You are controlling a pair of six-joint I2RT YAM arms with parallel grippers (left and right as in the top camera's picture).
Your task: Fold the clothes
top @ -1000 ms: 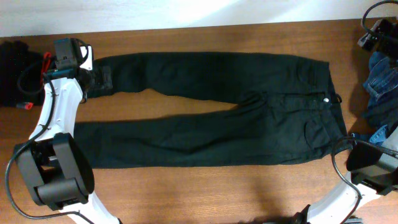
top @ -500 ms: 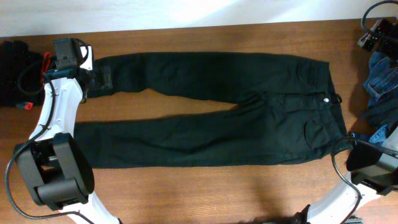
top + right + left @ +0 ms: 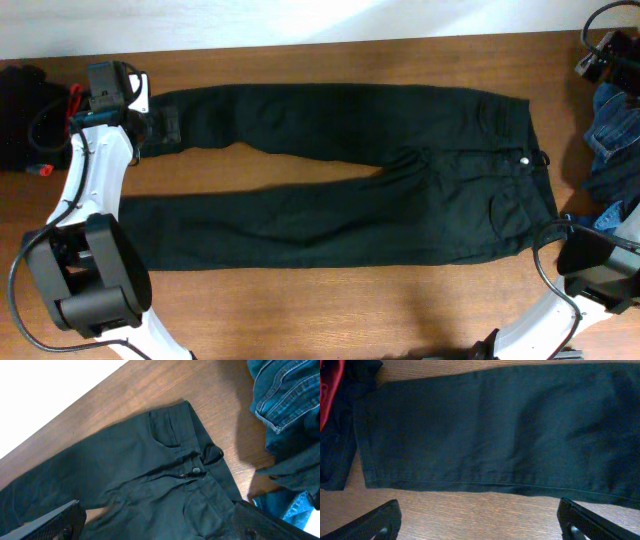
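The bench [image 3: 300,320] carries the black jeans [image 3: 330,190] spread flat, waist toward my right. Blue denim [image 3: 612,140] lies heaped just beside the waist. My left fingers [image 3: 375,522] and right fingers [image 3: 52,521] are spread wide, gripping nothing.

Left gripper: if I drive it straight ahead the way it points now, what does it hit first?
Probably the black jeans, on the leg near its hem, just beyond the open fingers; depth is unclear.
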